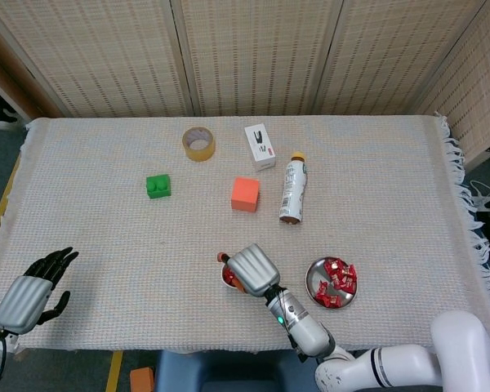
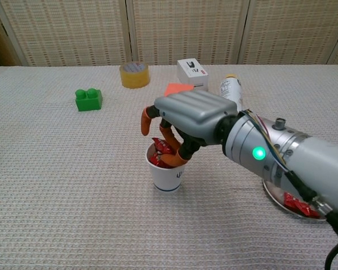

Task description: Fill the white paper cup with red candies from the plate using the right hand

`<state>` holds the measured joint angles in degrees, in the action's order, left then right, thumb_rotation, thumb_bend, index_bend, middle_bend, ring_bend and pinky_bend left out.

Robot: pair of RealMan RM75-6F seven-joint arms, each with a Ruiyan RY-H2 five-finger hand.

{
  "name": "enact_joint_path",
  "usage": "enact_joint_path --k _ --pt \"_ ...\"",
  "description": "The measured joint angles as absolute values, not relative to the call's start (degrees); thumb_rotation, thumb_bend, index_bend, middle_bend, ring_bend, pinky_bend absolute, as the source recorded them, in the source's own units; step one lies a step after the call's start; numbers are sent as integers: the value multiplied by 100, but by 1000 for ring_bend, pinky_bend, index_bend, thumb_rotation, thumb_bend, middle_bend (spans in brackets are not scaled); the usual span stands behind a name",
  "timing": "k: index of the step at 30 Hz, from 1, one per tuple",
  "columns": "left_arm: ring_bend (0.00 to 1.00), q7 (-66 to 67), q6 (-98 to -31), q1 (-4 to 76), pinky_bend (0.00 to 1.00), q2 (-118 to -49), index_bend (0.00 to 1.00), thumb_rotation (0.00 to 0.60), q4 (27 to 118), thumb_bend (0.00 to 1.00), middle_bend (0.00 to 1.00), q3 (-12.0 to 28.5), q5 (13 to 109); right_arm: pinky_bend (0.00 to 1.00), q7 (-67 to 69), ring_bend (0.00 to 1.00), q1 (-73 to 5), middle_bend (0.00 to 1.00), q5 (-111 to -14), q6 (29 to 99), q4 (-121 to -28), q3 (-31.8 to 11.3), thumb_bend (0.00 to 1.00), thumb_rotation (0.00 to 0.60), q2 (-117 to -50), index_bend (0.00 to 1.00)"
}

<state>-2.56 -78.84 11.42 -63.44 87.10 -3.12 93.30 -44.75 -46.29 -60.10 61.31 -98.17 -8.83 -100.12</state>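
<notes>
The white paper cup (image 2: 168, 175) stands near the table's front middle with red candies (image 2: 156, 160) piled inside. My right hand (image 2: 191, 112) hovers right over the cup's mouth. One finger is lifted away to the left and the others point down into the cup. A red candy (image 2: 161, 147) sits at the rim under those fingers, no longer pinched. In the head view the right hand (image 1: 253, 268) covers most of the cup (image 1: 226, 278). To its right is the metal plate (image 1: 312, 278) with several red candies (image 1: 335, 282). My left hand (image 1: 28, 298) hovers open over the table's front left.
Behind the cup are an orange block (image 1: 245, 194) and a bottle lying on its side (image 1: 292, 189). Further back are a white box (image 1: 260, 147), a tape roll (image 1: 198, 144) and a green brick (image 1: 158, 186). A woven cloth covers the table.
</notes>
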Motion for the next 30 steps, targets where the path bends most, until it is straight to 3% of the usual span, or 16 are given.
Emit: enact_joint_path --k 13,16,19,23,27,30 --pt "70 -201 -7970 1110 182 -6366 15 600 8691 500 5 -294 9333 998 -4169 647 -4572 687 -6189 6102 -10012 -780 245 600 -9572 161" --pt "70 -245 -8032 1094 183 -6363 15 600 8674 496 4 -297 9372 941 -3939 537 -4399 581 -6479 6278 -10220 -667 225 600 -9292 132" --pt "72 -296 -8110 1075 186 -6370 4 600 8648 482 9 -299 9416 752 -3616 327 -4089 369 -7007 6662 -10397 -442 205 600 -8949 76" --pt "58 -337 -8288 1039 187 -6421 0 600 8588 467 11 -265 9469 570 -3229 130 -3449 194 -7888 7551 -10427 66 196 600 -8452 40" --pt "0 -374 -8630 968 188 -6544 0 600 8467 460 0 -189 9540 439 -2908 15 -2467 73 -8599 8790 -10006 684 181 600 -7986 2" --pt "0 -298 -9006 880 180 -6720 0 600 8284 456 0 -99 9611 362 -2615 0 -1637 13 -8781 9582 -9447 1022 178 600 -7745 0"
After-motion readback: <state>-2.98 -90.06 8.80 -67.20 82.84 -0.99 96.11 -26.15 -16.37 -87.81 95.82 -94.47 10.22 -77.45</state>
